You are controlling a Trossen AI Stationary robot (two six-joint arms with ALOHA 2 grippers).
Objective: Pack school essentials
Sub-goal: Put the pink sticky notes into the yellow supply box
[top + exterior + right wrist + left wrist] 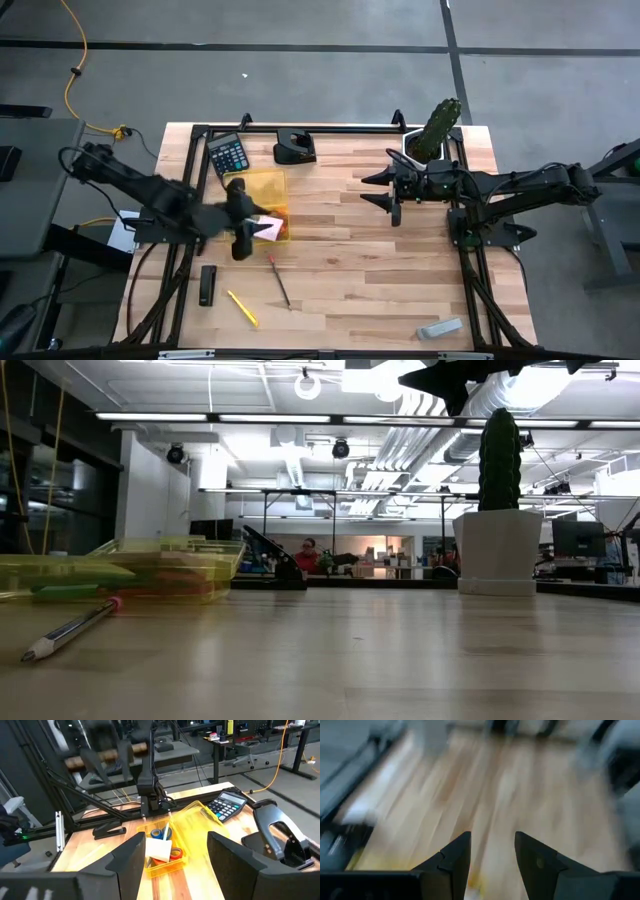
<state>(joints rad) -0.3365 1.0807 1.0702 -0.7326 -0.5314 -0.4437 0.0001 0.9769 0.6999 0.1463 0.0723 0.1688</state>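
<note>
A clear yellow tray (262, 192) sits left of the table's middle; in the right wrist view the tray (192, 822) holds blue-handled scissors (159, 833), red-handled scissors (175, 853) and a white-topped note pad (159, 847). A red-tipped pen (279, 279) and a yellow pen (242, 308) lie on the wood near the tray. My left gripper (245, 218) hovers open at the tray's near left edge, its wrist view blurred (492, 855). My right gripper (390, 190) hangs open above the table's right half, beside the cactus (437, 130).
A calculator (228, 153) and a black hole punch (295, 148) stand at the far edge. A black bar (207, 285) lies near the yellow pen, a grey piece (440, 327) at the near right corner. The potted cactus (497, 510) stands far right. Bare wood spans the middle.
</note>
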